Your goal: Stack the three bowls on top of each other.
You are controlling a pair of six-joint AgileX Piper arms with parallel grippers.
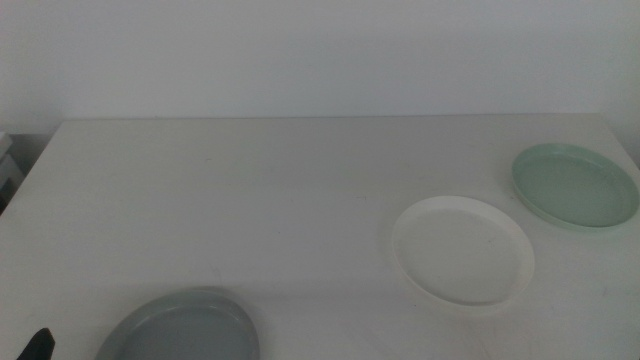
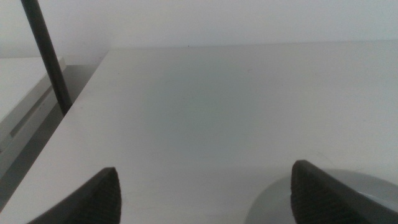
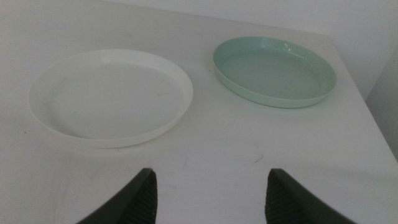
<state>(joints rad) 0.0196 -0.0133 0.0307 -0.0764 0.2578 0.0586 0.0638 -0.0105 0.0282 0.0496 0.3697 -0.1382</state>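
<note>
The white bowl lies on the table at the right, with the pale mint green bowl just behind it to the right; both are apart and empty. The grey-blue bowl lies at the front left edge. In the right wrist view the white bowl and green bowl lie ahead of my open, empty right gripper. My left gripper is open and empty, with the grey-blue bowl beside one jaw. In the middle view only a tip of the left gripper shows at the bottom left.
The white table ends at a pale wall behind. A dark post and a lower grey surface stand off the table's left edge in the left wrist view.
</note>
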